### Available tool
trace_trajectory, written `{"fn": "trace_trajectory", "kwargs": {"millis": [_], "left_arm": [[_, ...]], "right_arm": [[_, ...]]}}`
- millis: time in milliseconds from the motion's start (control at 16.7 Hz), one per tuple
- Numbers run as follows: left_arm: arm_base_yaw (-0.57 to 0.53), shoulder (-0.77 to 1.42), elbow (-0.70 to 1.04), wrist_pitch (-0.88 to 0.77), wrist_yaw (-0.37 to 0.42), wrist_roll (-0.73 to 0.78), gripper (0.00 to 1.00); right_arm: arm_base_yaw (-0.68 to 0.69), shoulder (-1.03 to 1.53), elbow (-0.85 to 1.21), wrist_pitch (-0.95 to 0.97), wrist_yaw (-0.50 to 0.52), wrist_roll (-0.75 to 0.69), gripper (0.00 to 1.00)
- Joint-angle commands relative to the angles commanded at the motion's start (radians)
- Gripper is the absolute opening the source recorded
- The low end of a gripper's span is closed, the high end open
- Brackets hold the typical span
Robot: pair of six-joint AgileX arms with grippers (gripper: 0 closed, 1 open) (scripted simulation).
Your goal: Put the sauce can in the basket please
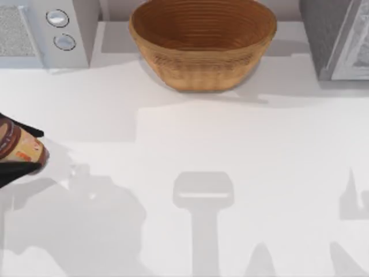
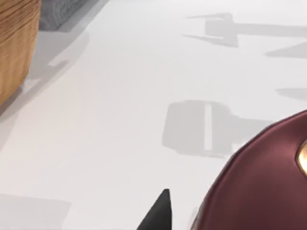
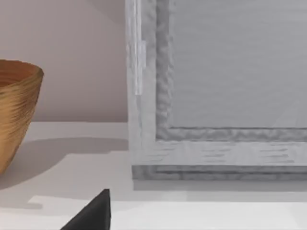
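The sauce can (image 1: pixel 22 149) is at the far left edge of the top view, lifted and tilted, showing its brown lid and orange label. My left gripper (image 1: pixel 26 150) is shut on it, one black finger on each side. In the left wrist view the can's dark red body (image 2: pixel 261 182) looms close beside one black fingertip (image 2: pixel 158 213). The wicker basket (image 1: pixel 202 49) stands at the back middle of the table, well away from the can. Its wall also appears in the wrist views (image 2: pixel 14 48) (image 3: pixel 17 110). My right gripper (image 3: pixel 91 213) is out of the top view.
A white appliance with two round knobs (image 1: pixel 57 29) stands at the back left. A grey box (image 1: pixel 334 34) (image 3: pixel 220 96) stands at the back right, some way in front of my right gripper. The white tabletop (image 1: pixel 230 150) between the can and the basket is bare apart from arm shadows.
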Motion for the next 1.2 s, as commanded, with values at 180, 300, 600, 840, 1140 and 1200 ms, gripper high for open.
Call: {"fn": "trace_trajectory", "kwargs": {"millis": [180, 300, 600, 840, 1140, 1200], "left_arm": [[-0.021, 0.021, 0.053, 0.047, -0.051, -0.061, 0.00], [-0.056, 0.042, 0.130, 0.112, -0.123, -0.154, 0.00], [-0.181, 0.066, 0.457, 0.331, -0.371, -0.555, 0.00], [-0.289, 0.094, 0.744, 0.472, -0.557, -1.017, 0.00], [-0.448, 0.175, 1.027, 0.552, -0.731, -1.598, 0.00], [-0.486, 0.199, 1.094, 0.558, -0.761, -1.696, 0.00]], "right_arm": [[0.000, 0.000, 0.000, 0.000, 0.000, 0.000, 1.00], [0.000, 0.000, 0.000, 0.000, 0.000, 0.000, 1.00], [0.000, 0.000, 0.000, 0.000, 0.000, 0.000, 1.00], [0.000, 0.000, 0.000, 0.000, 0.000, 0.000, 1.00], [0.000, 0.000, 0.000, 0.000, 0.000, 0.000, 1.00], [0.000, 0.000, 0.000, 0.000, 0.000, 0.000, 1.00]]}}
